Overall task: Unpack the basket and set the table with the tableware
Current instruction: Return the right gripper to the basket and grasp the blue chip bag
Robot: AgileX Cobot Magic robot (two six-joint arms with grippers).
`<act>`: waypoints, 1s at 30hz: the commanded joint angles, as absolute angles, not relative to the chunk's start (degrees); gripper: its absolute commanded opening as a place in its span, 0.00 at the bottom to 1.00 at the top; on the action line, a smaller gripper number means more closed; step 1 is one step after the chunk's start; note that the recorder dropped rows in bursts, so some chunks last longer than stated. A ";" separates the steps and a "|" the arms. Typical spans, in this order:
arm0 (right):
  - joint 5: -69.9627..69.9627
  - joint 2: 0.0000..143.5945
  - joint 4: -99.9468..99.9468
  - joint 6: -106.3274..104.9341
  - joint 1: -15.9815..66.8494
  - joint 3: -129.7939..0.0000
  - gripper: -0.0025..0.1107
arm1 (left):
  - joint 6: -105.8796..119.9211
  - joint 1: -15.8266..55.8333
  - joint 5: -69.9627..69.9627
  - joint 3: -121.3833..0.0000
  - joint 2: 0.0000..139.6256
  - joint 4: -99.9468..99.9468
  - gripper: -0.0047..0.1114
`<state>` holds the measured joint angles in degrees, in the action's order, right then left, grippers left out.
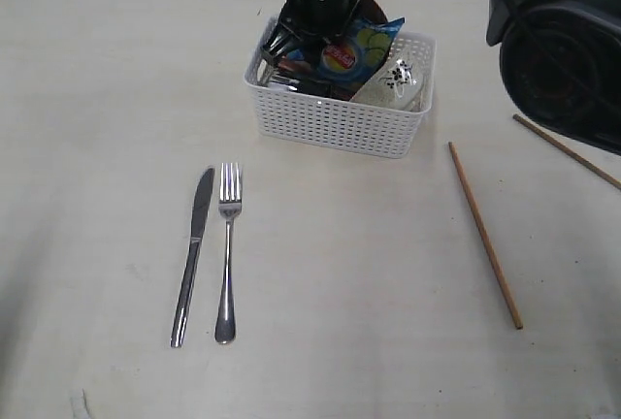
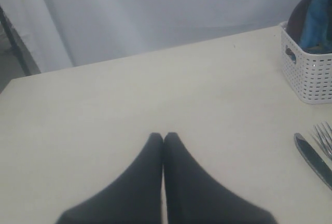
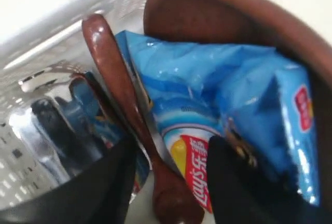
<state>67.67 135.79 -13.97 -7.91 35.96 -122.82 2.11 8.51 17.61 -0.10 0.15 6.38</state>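
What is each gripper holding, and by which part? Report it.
Nothing is held. The left gripper is shut and empty above the table. The right gripper is open inside the basket, its fingers either side of the wooden spoon, not closed on it.

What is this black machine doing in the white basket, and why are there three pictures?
It is a robot with two arms, unpacking a basket to set the table. One picture comes from a camera looking over the table. The other two come from little cameras on each arm's wrist. On the table lie a knife, a fork and two chopsticks. The right arm reaches into the basket. Its camera shows its fingers open on either side of a brown wooden spoon, next to a blue chips bag, a shiny cup and a brown plate. It holds nothing yet. The left arm's fingers are pressed shut and empty above the table.
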 commanded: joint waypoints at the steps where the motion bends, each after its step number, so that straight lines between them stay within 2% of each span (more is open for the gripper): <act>1: 67.69 135.04 -7.32 -13.67 35.51 -122.82 0.40 | 1.92 8.20 17.15 0.00 0.00 5.82 0.04; 9: 64.92 135.67 -7.82 -14.59 35.51 -122.82 0.34 | 1.92 8.20 17.15 0.00 0.00 5.82 0.04; 30: 66.87 140.93 -1.08 -18.85 35.51 -122.82 0.34 | 1.92 8.20 17.15 0.00 0.00 5.82 0.04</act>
<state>64.50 138.72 -6.24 -17.97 35.37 -123.51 2.11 8.51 17.61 -0.10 0.15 6.38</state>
